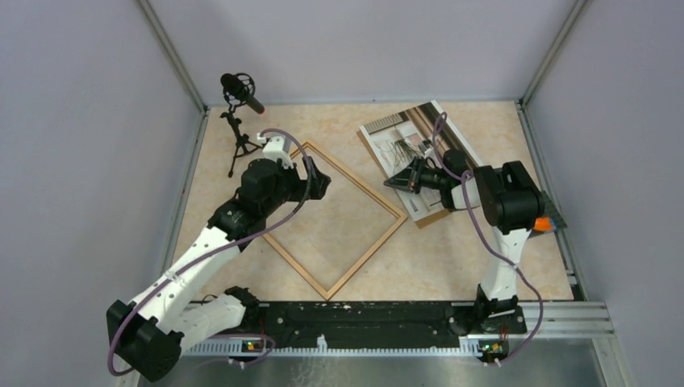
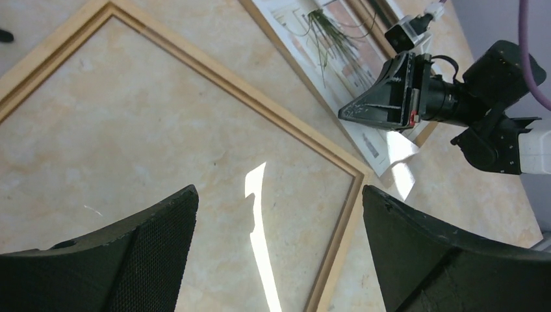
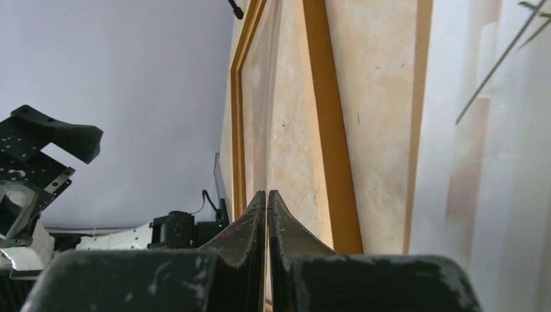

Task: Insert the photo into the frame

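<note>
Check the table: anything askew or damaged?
No damage or spill. The frame lies empty, turned diamond-wise to the table edges. The photo lies skewed beside it, far right, with the right hand shut at its edge; whether it pinches the paper is unclear.

A robotics lab cell: plain grey walls [image 1: 81,121] box in a marbled bench [image 1: 452,258], a left arm [image 1: 193,258] and a right arm [image 1: 502,270] are bolted to a metal rail [image 1: 363,316], and a microphone [image 1: 240,87] stands on a tripod [image 1: 239,145].

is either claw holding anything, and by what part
Left claw open, holding nothing. Right claw shut at the photo's edge nearest the frame; whether it pinches the paper cannot be told.
</note>
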You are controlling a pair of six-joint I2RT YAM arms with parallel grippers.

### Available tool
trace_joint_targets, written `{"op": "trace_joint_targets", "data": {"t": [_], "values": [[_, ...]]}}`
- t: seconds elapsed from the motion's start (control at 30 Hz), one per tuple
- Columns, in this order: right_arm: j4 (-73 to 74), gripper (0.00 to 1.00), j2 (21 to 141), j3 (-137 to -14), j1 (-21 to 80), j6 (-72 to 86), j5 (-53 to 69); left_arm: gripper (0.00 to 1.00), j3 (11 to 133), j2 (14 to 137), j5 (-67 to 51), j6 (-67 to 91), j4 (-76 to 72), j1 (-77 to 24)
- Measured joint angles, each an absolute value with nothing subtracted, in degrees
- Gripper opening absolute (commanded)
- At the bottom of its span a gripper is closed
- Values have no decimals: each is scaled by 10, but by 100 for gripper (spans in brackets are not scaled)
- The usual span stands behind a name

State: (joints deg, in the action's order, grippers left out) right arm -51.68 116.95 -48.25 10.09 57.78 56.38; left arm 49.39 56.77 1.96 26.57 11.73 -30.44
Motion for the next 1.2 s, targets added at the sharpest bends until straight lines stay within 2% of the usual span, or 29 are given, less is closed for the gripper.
{"op": "trace_joint_targets", "data": {"t": [0.07,0.23,0.37,0.77,1.0,1.13,1.2], "values": [[-526,0,1172,-482,109,584,561,98,494,566,20,279,140,-304],[-428,20,1169,-497,133,523,542,98,493,588,23,334,193,-303],[-314,29,1163,-521,138,457,533,98,480,641,38,395,232,-293],[-158,32,1155,-587,162,346,549,98,389,677,39,462,225,-280],[-92,44,1155,-618,194,310,554,98,353,697,24,468,197,-280],[-68,43,1160,-652,207,295,554,99,345,696,17,466,183,-280],[-68,37,1169,-670,217,292,553,98,345,693,13,462,176,-280]]}}
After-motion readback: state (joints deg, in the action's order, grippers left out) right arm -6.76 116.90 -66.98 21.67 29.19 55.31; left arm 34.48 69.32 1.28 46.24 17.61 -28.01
